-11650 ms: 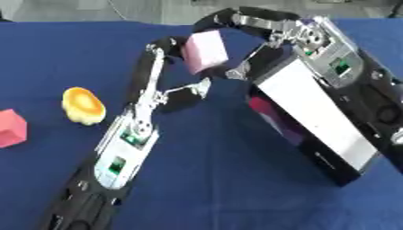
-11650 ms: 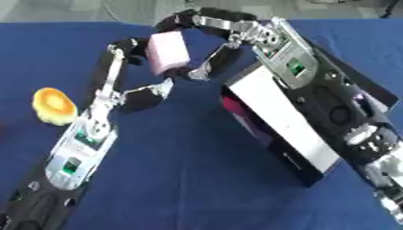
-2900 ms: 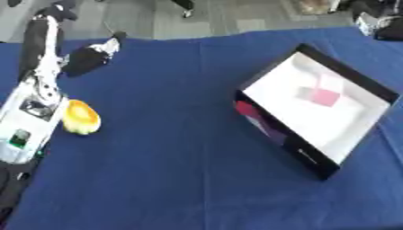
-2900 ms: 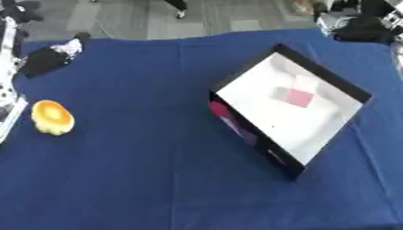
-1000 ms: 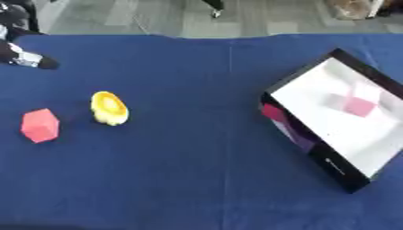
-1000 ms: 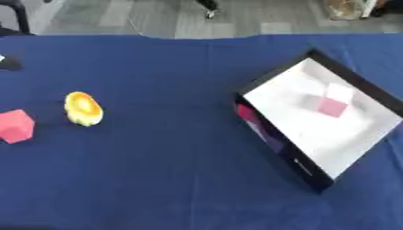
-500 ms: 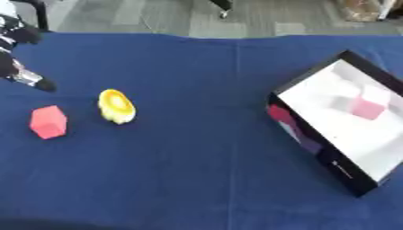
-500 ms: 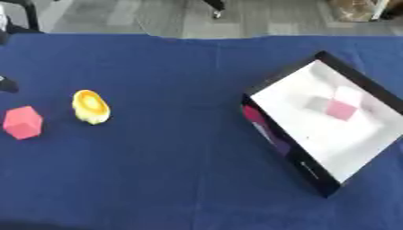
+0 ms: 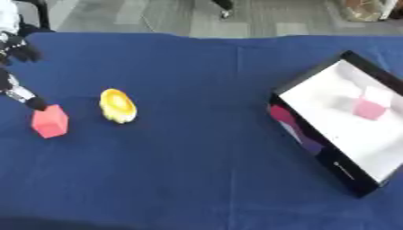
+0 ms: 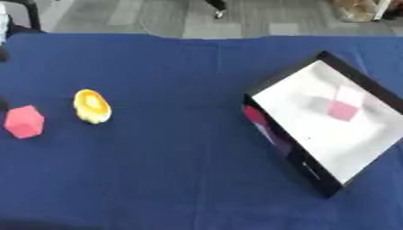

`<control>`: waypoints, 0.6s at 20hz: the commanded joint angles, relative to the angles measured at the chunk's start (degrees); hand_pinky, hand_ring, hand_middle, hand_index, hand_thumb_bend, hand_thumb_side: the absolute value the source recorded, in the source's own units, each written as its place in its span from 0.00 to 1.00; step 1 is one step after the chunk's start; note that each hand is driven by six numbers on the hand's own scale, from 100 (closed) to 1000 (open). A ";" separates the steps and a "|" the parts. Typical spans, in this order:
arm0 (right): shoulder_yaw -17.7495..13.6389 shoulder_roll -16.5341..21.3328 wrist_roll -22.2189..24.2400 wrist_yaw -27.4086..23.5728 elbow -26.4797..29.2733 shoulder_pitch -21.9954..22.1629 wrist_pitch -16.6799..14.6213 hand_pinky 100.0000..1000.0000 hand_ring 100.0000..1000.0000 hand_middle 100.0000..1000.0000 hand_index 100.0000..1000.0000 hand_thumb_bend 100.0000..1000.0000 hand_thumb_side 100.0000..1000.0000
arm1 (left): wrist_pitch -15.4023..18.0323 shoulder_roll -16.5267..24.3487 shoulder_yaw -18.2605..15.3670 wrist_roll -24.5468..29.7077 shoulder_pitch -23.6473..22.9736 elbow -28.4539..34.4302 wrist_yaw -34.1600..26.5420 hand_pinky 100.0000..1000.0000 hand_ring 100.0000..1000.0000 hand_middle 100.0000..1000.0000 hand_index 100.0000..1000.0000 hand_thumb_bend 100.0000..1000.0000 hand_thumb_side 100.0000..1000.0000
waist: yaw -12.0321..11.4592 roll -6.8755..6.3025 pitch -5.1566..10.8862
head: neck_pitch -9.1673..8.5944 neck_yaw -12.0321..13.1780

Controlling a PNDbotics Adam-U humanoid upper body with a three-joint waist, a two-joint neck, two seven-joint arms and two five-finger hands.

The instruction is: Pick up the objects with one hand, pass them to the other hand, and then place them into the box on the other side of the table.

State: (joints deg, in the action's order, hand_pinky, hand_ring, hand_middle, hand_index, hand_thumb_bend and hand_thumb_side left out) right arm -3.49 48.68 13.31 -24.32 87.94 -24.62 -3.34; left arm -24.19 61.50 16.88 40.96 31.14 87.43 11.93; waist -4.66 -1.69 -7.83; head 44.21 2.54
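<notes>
A red cube [image 9: 50, 121] lies on the blue tablecloth at the far left. Just right of it is a yellow rounded object [image 9: 118, 105]. My left hand [image 9: 19, 88] comes in at the left edge, fingers stretched down, one fingertip [image 9: 35, 104] at the cube's upper left corner; it holds nothing. At the right, a black box [image 9: 315, 146] with a white inside stands tilted, and a pink cube [image 9: 368, 108] rests in it. My right hand shows in no view.
The blue cloth [image 9: 197, 170] covers the whole table. Grey floor [image 9: 236, 15] lies beyond the far edge. A wide stretch of cloth separates the yellow object from the box.
My left hand has come in from the upper left until a fingertip reaches the red cube. The whole picture has shifted a little, so the camera moved.
</notes>
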 commanded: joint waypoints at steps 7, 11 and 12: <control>-0.42 1.25 0.17 1.39 0.47 -0.08 -0.34 1.00 1.00 0.99 1.00 0.00 0.16 | 1.27 1.60 -1.21 8.66 2.19 -4.57 8.77 0.90 0.88 0.79 0.81 0.95 0.05 | 0.05 -0.33 0.32 | -0.09 -0.21; -0.20 0.88 0.42 1.95 0.21 -0.30 -0.44 1.00 1.00 0.99 1.00 0.00 0.16 | 2.89 -0.03 -1.01 10.70 2.99 -7.52 12.22 0.90 0.88 0.79 0.81 0.93 0.03 | 0.13 -0.24 0.28 | -0.09 -0.11; -0.14 0.80 0.48 2.12 0.14 -0.35 -0.47 1.00 1.00 0.99 1.00 0.00 0.16 | 3.33 -0.38 -0.81 10.86 3.19 -8.21 12.90 0.90 0.88 0.79 0.81 0.93 0.03 | 0.15 -0.23 0.26 | -0.09 0.00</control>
State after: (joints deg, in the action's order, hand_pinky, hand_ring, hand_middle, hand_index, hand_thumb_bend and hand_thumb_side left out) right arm -3.22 48.15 13.60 -22.56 87.74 -24.18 -3.62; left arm -19.78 59.84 16.79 49.75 33.27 79.73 23.80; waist -4.59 -1.69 -7.84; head 44.21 2.41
